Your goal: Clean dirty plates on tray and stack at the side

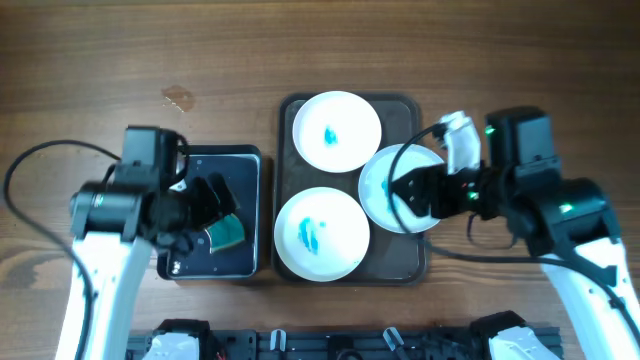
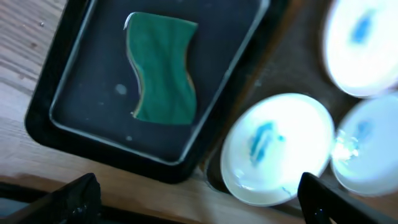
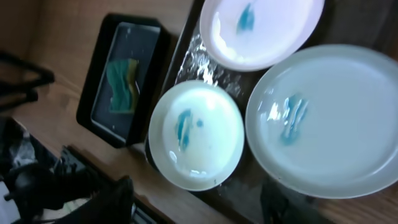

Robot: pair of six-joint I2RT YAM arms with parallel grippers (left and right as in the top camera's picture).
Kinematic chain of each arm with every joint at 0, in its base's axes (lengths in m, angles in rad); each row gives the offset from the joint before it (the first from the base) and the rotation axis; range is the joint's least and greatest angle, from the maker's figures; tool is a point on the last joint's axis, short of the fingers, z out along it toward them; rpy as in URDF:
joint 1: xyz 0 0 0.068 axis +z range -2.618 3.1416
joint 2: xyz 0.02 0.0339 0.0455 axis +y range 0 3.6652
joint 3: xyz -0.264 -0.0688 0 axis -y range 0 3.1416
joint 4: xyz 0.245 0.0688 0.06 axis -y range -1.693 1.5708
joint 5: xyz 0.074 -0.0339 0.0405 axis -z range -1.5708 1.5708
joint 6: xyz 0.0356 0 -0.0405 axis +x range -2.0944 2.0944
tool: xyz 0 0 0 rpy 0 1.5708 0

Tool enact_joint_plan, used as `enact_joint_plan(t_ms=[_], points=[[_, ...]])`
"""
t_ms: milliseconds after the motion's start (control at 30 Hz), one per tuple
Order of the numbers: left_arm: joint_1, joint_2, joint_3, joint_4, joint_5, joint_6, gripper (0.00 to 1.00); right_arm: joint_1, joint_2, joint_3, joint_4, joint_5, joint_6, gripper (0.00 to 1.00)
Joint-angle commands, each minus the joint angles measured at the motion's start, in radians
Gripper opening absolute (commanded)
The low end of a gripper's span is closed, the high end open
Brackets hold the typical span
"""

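Looking overhead, I found three round white plates [image 1: 336, 131] on the dark brown rectangular tray [image 1: 285, 110]. The right gripper [image 1: 405, 190] hung over the three-o'clock one, probably to lift it. Left wrist: the left gripper [image 2: 198, 186] had its fingers [image 2: 74, 199] spread wide above the teal sponge [image 2: 163, 68]. Right wrist: I couldn't tell whether its fingers pinched anything.

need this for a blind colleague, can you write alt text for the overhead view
Three white plates with blue smears lie on a dark brown tray in the middle of a wooden table, the right gripper over the right-hand plate. To the left, the left gripper hangs above a black container holding a green sponge.
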Motion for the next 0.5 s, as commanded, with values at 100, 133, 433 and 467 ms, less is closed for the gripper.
enact_joint_plan(t_ms=[100,133,433,467], points=[[-0.005,0.217,-0.171,0.198,-0.058,-0.049,0.67,0.154,0.001,-0.135,0.064,0.144,0.217,0.6],[-0.005,0.279,-0.208,0.248,-0.056,-0.06,0.57,0.165,0.002,-0.148,0.077,0.144,0.235,0.6],[-0.005,0.535,-0.246,0.362,-0.031,-0.056,0.04,0.166,0.002,-0.149,0.114,0.148,0.267,0.68],[-0.003,0.534,-0.243,0.364,-0.031,-0.056,0.04,0.166,0.002,-0.149,0.121,0.148,0.269,0.68]])
